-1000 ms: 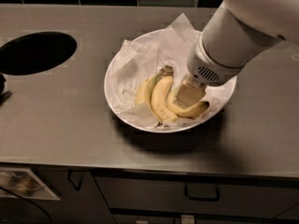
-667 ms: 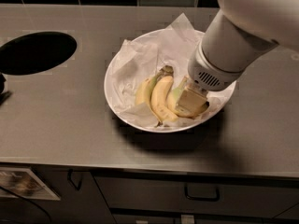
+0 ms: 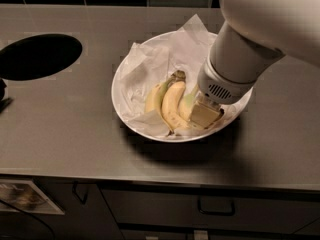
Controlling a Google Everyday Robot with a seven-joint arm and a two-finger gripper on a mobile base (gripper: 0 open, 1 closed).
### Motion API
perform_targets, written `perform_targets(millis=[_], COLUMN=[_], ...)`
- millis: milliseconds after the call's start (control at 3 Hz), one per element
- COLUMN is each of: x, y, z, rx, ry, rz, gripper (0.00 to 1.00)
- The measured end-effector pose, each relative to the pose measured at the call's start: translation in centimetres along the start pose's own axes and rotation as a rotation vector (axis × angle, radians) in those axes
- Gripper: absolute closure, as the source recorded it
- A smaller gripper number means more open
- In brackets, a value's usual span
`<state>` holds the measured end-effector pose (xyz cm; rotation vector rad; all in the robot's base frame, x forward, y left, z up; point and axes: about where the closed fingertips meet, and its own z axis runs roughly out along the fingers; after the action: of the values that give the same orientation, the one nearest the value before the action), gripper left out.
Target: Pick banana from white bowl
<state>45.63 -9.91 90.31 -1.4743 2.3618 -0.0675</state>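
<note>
One greenish-yellow banana (image 3: 186, 104) lies in the white bowl (image 3: 117, 99) under the gripper (image 3: 204, 115); its grip cannot be told.

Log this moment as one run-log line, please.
claw: low in large round white paper-lined bowl, right side | curved greenish-yellow banana: partly under claw | joined yellow banana pair: left of claw

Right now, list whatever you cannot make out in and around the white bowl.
Camera view:
White bowl: upper right rim is behind the arm.
Banana: only part of it shows; the claw, low in the bowl's right half, covers the rest.
Hold on the banana: hidden under the arm.
Dark object at the left edge: cut off by the frame.
</note>
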Motion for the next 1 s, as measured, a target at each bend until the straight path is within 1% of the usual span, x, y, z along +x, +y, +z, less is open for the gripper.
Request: perform_targets(millis=[667,1000], x=[0.1,0.07], y=[0.37,0.42], z=[0.95,1.25], rx=[-0.008,-0.013], ry=[0.046,0.053], rz=[-0.022,-0.027], gripper=[0.43,0.43])
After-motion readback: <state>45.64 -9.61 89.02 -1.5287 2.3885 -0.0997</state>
